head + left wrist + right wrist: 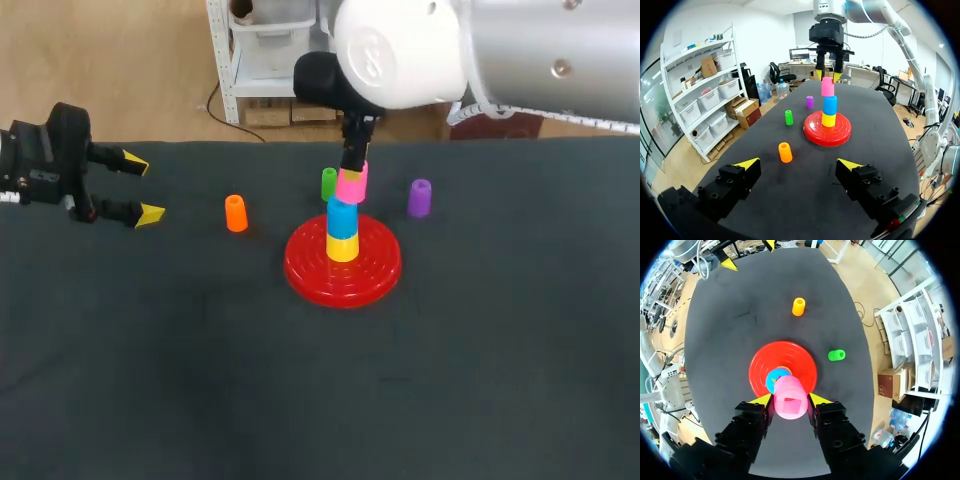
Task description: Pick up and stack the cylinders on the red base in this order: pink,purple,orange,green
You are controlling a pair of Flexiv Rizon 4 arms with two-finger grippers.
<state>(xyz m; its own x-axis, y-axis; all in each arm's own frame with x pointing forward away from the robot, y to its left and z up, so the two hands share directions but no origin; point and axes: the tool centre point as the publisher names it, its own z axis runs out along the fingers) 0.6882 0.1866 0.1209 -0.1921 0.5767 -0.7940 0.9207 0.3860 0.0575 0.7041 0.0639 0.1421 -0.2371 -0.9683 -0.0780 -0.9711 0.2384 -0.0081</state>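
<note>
Clamping the pink cylinder (352, 184) from both sides, your right gripper (790, 399) holds it tilted over the blue cylinder (342, 216) stacked on the red base (375, 270). Your left gripper (143, 189) sits at the table's left side, fingers apart. The orange cylinder (236, 213), green cylinder (328, 183) and purple cylinder (419, 198) stand nearby.

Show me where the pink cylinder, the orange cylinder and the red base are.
pink cylinder (352, 185), head view, middle of its side.
orange cylinder (236, 214), head view, middle of its side.
red base (308, 268), head view, bare ridged part near its rim.
</note>
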